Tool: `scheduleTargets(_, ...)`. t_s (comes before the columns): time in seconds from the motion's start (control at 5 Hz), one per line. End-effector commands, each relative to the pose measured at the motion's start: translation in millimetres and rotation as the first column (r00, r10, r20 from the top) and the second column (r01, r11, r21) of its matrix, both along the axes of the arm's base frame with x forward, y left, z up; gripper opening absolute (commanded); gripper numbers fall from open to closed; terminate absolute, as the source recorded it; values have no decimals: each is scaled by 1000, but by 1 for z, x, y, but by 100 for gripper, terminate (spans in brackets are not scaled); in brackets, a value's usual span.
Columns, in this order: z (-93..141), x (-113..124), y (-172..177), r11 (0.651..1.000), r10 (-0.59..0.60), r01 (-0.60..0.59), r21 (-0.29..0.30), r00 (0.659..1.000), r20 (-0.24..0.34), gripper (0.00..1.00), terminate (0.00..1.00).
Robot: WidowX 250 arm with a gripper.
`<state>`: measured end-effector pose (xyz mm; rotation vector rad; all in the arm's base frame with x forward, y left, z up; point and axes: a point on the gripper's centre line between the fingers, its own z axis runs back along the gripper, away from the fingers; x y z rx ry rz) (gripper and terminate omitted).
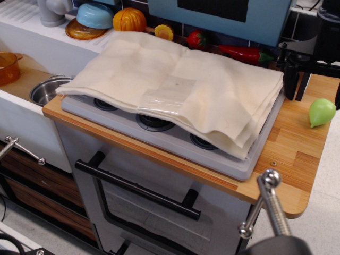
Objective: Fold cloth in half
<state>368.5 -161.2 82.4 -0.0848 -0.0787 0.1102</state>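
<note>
The cloth [175, 85] is a large cream sheet, several layers thick and creased, with a shiny clear patch [162, 101] near its front middle. It lies spread over the grey stovetop [159, 139] and covers most of it, with its layered edges showing at the right. My black gripper [296, 85] hangs at the back right, just past the cloth's right edge, above the wooden counter [289, 154]. Its two fingers point down with a wide gap between them and hold nothing.
A green toy pear [322, 111] lies on the counter at the right. Toy vegetables [241, 53] and an orange pumpkin [129, 19] line the back wall. A metal pot [48, 89] sits in the sink at the left. The oven handle [135, 188] runs below.
</note>
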Motion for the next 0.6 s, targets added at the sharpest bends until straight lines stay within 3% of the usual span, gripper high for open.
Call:
scheduleTargets(0.0,0,0,0,1000,0,0,0,1000,0,100,0)
scheduleTargets(0.2,7,2,14,995,-31,35,89,999,-44,100,0)
scheduleTargets(0.4,19,10,32,990,-79,83,115,996,-36,100,0)
